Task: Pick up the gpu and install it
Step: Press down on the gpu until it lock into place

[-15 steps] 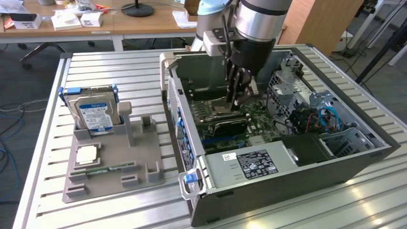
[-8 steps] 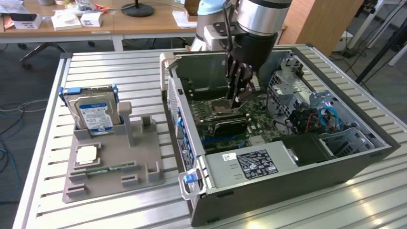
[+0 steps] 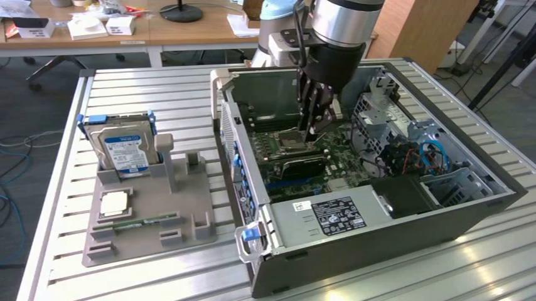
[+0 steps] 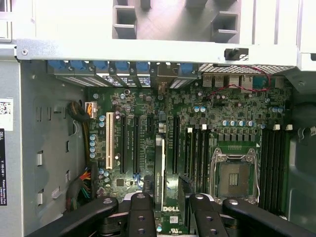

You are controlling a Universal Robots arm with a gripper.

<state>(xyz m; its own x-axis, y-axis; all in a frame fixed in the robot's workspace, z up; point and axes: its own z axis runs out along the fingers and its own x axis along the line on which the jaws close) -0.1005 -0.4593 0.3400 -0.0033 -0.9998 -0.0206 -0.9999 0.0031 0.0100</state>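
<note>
Open dark-grey metal computer case (image 3: 469,213) lying on its side on a slatted aluminium table (image 3: 150,94), so that the green motherboard (image 4: 148,106) faces up and its expansion slots can be reached from above. The arm's black gripper (image 3: 314,128) hangs inside the case just above the board, beside the square silver processor socket (image 4: 233,178). The gpu (image 4: 159,165), a thin dark rectangular card seen edge-on in the wrist view, stands upright along a long black slot between the gripper's (image 4: 171,207) two black arms. In the exterior view it appears as a dark upright panel (image 3: 303,166), probably at or in the slot. Whether the pincer is clamped on the card or stands apart cannot be told. A silver hard drive with a blue-white label (image 3: 125,149) stands in the grey moulded parts holder (image 3: 180,207) outside the case, keeping spare parts at fixed places.
</note>
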